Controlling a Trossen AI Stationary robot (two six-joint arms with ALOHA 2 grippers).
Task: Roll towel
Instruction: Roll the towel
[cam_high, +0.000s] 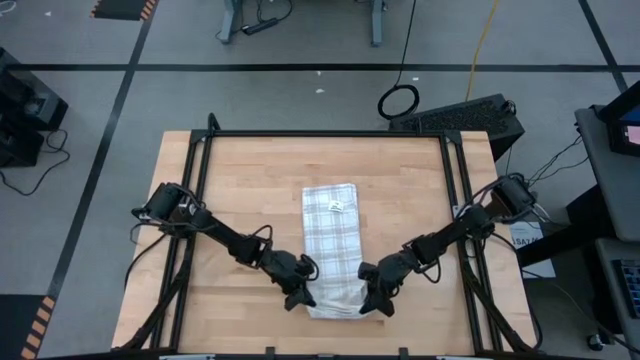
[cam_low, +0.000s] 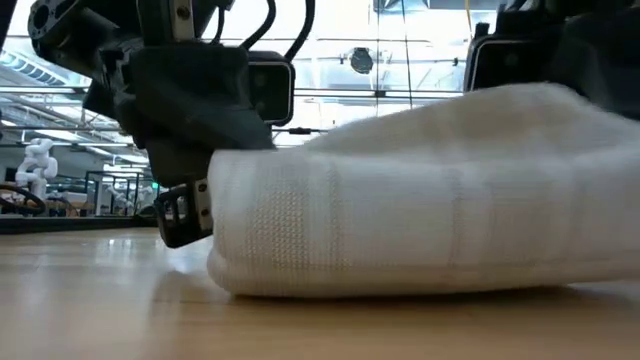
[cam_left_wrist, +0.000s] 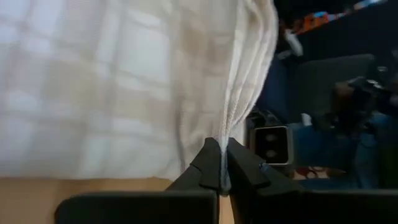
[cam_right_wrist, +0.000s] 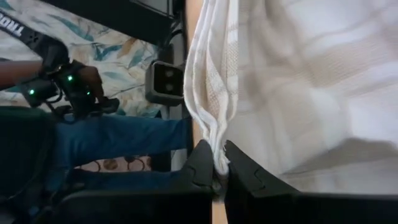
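L gripper (cam_high: 300, 297) + R gripper (cam_high: 375, 300) pinch towel (cam_high: 332, 235) near end

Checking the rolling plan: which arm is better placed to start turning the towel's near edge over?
Neither clearly; it probably takes both. The left gripper and right gripper each pinch a near corner of the towel, one on each side. Rolling with one alone would likely skew it.

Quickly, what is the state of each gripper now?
Left gripper: closed, pinching the towel edge.
Right gripper: closed, pinching the towel's other near corner.
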